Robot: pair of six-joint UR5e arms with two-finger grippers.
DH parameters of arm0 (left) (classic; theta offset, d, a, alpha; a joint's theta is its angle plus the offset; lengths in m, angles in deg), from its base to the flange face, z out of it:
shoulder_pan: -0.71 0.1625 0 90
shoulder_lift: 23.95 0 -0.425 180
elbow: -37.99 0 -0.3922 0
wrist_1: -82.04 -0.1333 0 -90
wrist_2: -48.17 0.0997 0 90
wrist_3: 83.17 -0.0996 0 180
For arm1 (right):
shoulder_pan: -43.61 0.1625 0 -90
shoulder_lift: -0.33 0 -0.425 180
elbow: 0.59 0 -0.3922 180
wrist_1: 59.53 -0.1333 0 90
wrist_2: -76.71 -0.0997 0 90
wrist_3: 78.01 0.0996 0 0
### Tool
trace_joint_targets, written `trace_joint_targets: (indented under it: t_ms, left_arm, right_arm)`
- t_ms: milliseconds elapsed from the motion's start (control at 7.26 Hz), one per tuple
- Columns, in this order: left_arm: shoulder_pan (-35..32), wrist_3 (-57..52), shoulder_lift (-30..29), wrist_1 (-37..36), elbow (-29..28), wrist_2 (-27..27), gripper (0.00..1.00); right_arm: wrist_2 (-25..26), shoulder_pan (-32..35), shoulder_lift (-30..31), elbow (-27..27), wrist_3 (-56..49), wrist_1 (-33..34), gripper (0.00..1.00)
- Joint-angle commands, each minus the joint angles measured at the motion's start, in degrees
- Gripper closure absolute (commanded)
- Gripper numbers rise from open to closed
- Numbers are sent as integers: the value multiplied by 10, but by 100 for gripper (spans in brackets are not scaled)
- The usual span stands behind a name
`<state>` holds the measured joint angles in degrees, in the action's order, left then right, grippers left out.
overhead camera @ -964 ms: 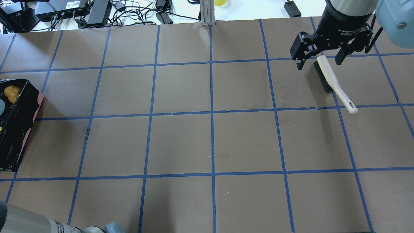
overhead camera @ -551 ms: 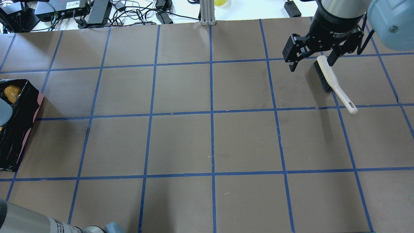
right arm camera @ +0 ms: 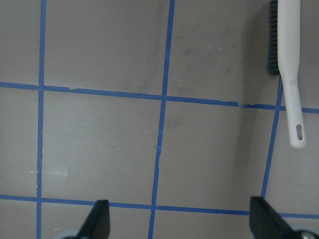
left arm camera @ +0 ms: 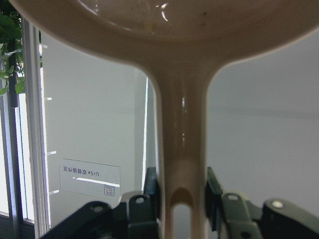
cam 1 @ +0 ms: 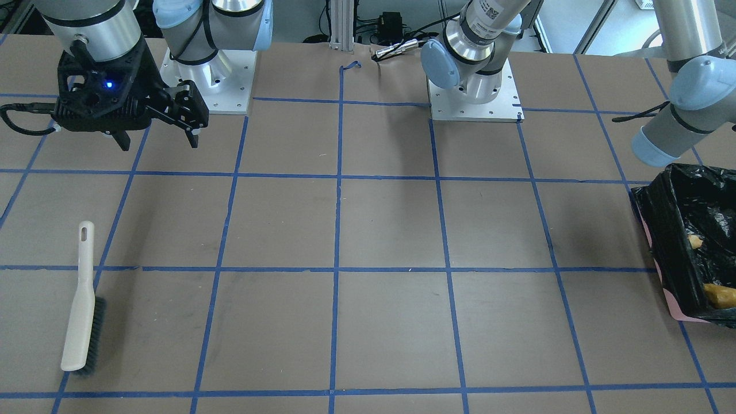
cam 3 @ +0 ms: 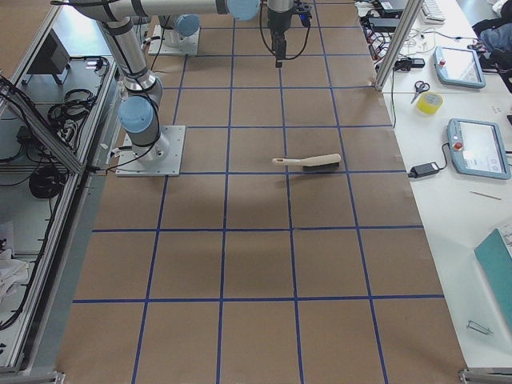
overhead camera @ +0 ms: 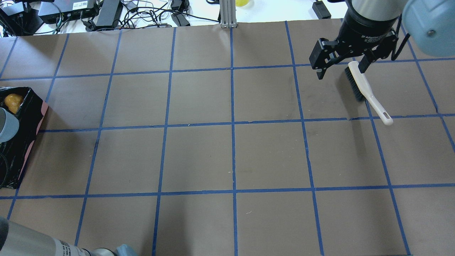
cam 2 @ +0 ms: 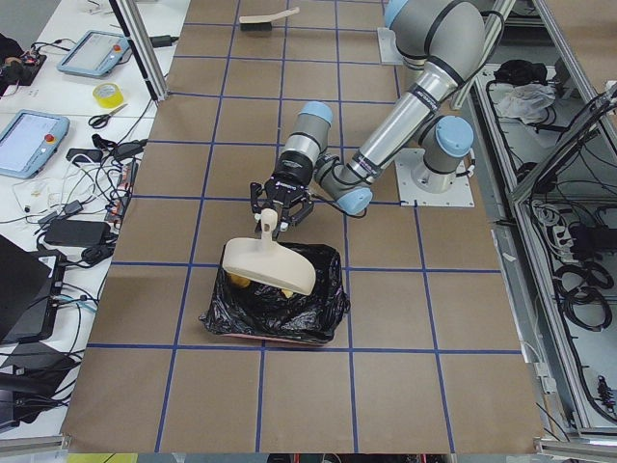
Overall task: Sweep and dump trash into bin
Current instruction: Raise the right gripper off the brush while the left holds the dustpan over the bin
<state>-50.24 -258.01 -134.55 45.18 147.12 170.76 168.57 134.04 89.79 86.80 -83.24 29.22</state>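
Two golden-brown trash pieces (cam 1: 719, 294) lie inside the black-lined bin (cam 1: 661, 230) at the left edge of the tabletop (overhead camera: 199, 156). Left gripper (left arm camera: 182, 191): fingers clamped on the handle of the beige dustpan (cam 2: 268, 266), which is tilted over the bin. Right gripper (overhead camera: 341, 71): fingers spread wide, holding nothing, above the far right tabletop. Brush (overhead camera: 359, 81) lies flat on the tabletop, free of the fingers.

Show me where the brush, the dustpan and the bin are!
brush (cam 1: 80, 302), front-facing view, on its white back beside the bristles.
dustpan (cam 2: 270, 265), left side view, on the beige scoop.
bin (cam 1: 667, 230), front-facing view, on its black-bagged side wall.
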Motion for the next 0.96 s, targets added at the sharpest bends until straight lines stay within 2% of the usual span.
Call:
trace_joint_targets:
  t_ms: [0, 276, 413, 551, 827]
  left_arm:
    - [0, -9, -1, -8, 8, -2, 100]
    - [0, -11, 6, 4, 6, -3, 100]
    - [-1, -12, 20, 59, 4, -9, 100]
    - [-2, -12, 38, 146, -11, -10, 100]
    - [-3, 4, 71, 447, -112, -60, 100]
  right_arm:
    - [0, 0, 3, 6, 4, 0, 0]
    - [0, 0, 6, 16, 4, 1, 0]
    - [1, 0, 1, 18, 4, 6, 0]
    - [0, 0, 6, 18, 5, 5, 0]
    - [-1, 0, 10, 18, 4, 3, 0]
